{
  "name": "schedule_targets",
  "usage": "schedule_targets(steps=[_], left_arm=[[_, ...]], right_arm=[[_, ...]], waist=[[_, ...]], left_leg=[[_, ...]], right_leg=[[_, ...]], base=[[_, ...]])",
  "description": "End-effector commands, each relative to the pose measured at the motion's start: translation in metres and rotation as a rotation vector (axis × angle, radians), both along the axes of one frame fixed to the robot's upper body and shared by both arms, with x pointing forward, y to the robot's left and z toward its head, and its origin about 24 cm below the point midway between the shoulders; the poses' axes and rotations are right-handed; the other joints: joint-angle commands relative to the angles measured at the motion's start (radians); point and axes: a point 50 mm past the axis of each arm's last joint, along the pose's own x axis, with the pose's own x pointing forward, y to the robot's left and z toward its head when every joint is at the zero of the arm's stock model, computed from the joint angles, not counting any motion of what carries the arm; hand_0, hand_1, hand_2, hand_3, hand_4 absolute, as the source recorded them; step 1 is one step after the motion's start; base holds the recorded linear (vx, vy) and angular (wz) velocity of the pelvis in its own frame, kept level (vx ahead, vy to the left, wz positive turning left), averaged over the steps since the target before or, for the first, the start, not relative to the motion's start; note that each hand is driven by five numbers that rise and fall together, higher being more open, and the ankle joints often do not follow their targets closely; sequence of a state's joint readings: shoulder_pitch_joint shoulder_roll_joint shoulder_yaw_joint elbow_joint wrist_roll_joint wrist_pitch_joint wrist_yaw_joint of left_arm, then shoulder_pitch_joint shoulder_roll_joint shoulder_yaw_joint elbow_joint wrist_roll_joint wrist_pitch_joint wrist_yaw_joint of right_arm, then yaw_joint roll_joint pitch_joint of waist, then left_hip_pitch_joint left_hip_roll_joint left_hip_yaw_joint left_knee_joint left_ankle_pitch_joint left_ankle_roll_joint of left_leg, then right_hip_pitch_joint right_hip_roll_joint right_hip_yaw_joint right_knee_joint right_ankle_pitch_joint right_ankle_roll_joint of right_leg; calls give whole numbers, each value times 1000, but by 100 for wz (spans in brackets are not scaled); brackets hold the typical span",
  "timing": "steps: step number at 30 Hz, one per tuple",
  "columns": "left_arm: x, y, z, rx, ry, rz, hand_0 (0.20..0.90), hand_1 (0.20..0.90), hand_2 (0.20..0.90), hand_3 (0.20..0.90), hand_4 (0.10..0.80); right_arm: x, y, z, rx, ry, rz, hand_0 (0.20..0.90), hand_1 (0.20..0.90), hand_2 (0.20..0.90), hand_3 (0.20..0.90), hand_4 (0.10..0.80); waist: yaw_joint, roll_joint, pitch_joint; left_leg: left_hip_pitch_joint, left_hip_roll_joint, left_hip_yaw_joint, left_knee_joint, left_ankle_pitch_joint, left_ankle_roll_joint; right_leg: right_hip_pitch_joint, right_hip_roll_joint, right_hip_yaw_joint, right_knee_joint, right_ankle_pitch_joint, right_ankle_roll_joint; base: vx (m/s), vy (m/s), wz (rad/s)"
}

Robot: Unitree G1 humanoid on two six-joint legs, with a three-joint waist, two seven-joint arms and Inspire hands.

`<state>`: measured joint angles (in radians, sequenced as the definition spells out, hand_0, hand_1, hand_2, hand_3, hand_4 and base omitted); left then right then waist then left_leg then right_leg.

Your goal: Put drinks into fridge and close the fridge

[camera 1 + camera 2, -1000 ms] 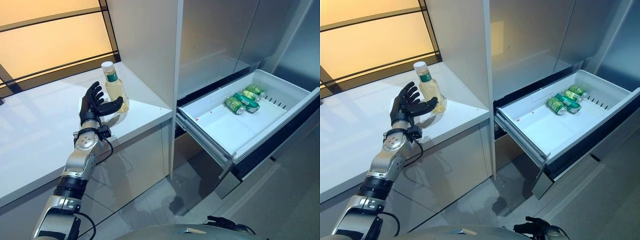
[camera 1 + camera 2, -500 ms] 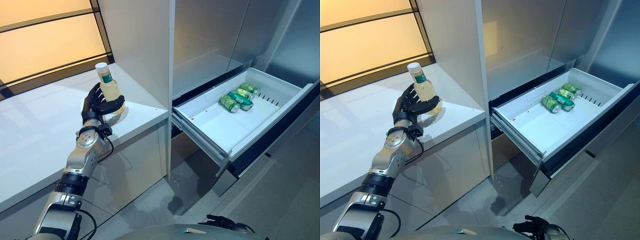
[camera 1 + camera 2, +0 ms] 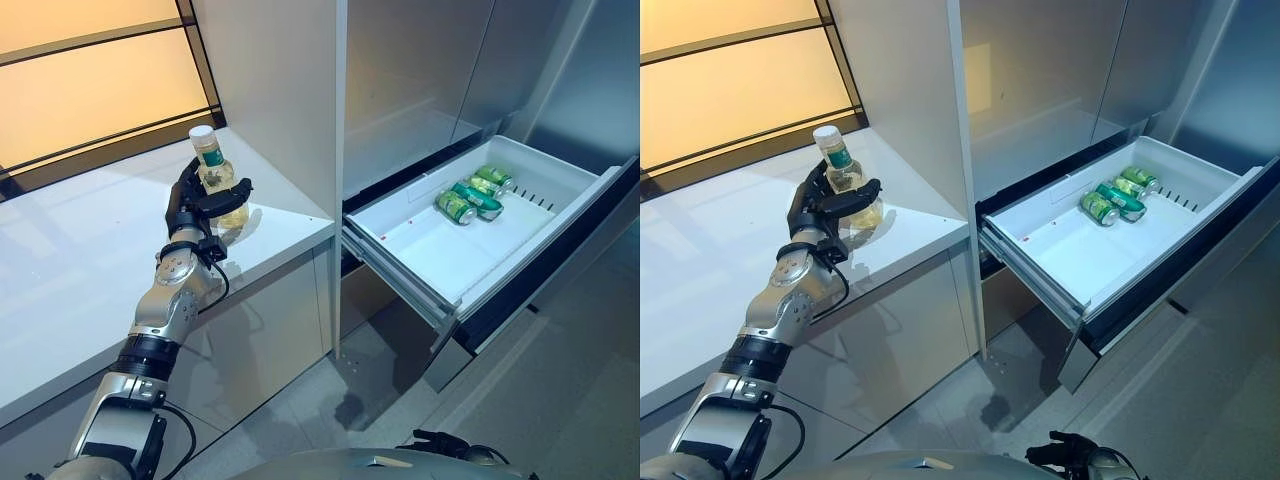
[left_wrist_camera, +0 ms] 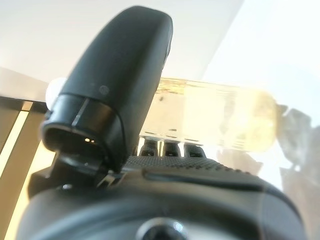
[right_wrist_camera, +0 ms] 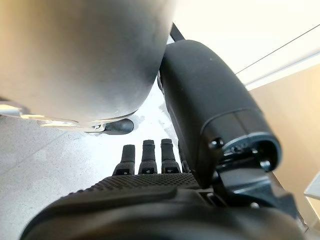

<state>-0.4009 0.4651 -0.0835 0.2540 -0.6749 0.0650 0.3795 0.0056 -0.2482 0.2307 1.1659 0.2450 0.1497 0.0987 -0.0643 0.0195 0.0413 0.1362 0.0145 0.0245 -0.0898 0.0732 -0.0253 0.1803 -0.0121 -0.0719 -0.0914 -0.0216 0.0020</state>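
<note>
Four green cans point(image 3: 468, 197) lie on their sides, bunched at the far end of the white fridge drawer point(image 3: 430, 250), which stands pulled out to the right of a tall grey cabinet panel point(image 3: 285, 90). One bottle point(image 3: 216, 175), pale yellow liquid, white cap, green band at the neck, stands between the left hand's open fingers and thumb on the white tabletop point(image 3: 80, 260), close to the panel's foot. The fingers are spread open behind the bottle's lower body with the thumb crossing its front. In the left wrist view the thumb point(image 4: 115, 95) covers much of the bottle point(image 4: 225, 117); only a clouded stretch of its body shows past it, and the cap is a pale blur at the thumb's edge. The right hand point(image 3: 1070, 452) barely shows at the bottom edge of the head views, low over the grey floor point(image 3: 560, 400). Its own wrist view gives fingers point(image 5: 148, 156) in a straight, relaxed row beside the thumb, with nothing between them.
</note>
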Motion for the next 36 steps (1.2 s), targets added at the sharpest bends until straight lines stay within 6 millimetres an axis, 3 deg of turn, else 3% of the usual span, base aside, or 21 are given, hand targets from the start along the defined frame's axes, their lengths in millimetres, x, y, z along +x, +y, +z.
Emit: schedule_targets(steps=[1, 11, 12, 13, 14, 31, 36], left_arm=[[26, -7, 87, 16, -316, -19, 900, 900, 900, 900, 800], [29, -7, 86, 6, -309, -11, 900, 900, 900, 900, 800], [29, -7, 85, 6, -308, -10, 500, 500, 500, 433, 333], [29, -7, 85, 4, -306, -11, 354, 354, 354, 263, 163], [29, -7, 85, 1, -305, -12, 300, 300, 300, 200, 100], [29, -6, 87, 9, -331, -5, 300, 300, 300, 200, 100], [26, -7, 94, 38, -370, -19, 300, 300, 300, 200, 100]], right_arm=[[-16, -3, -3, -11, 75, 74, 900, 900, 900, 900, 800], [-16, -4, -3, -13, 79, 77, 900, 900, 900, 900, 800], [-16, -4, -3, -13, 79, 77, 900, 900, 900, 900, 800], [-16, -4, -3, -13, 78, 78, 900, 900, 900, 900, 800], [-16, -4, -3, -13, 78, 78, 900, 900, 900, 900, 800], [-18, -4, -3, -8, 86, 104, 900, 900, 900, 900, 800], [-14, -1, -2, 2, 71, 237, 900, 900, 900, 900, 800]], waist=[[-13, -13, -38], [-16, -12, -42], [-16, -12, -42], [-17, -12, -42], [-17, -12, -43], [-15, -13, -45], [-9, -17, -45]], left_leg=[[30, -47, -31, 9, -131, 32], [30, -46, -29, 9, -131, 30], [30, -46, -28, 9, -131, 30], [29, -46, -28, 9, -131, 30], [29, -46, -28, 9, -131, 30], [27, -46, -29, 8, -131, 30], [25, -48, -36, 7, -130, 29]], right_leg=[[-42, -4, 26, 39, -5, 65], [-42, -3, 28, 37, -4, 65], [-43, -3, 28, 37, -4, 65], [-44, -3, 28, 38, -4, 65], [-44, -3, 28, 38, -4, 65], [-44, -4, 27, 36, -4, 66], [-43, -7, 22, 33, -3, 67]], base=[[0, 0, 0], [0, 0, 0], [0, 0, 0], [0, 0, 0], [0, 0, 0], [0, 0, 0], [0, 0, 0]])
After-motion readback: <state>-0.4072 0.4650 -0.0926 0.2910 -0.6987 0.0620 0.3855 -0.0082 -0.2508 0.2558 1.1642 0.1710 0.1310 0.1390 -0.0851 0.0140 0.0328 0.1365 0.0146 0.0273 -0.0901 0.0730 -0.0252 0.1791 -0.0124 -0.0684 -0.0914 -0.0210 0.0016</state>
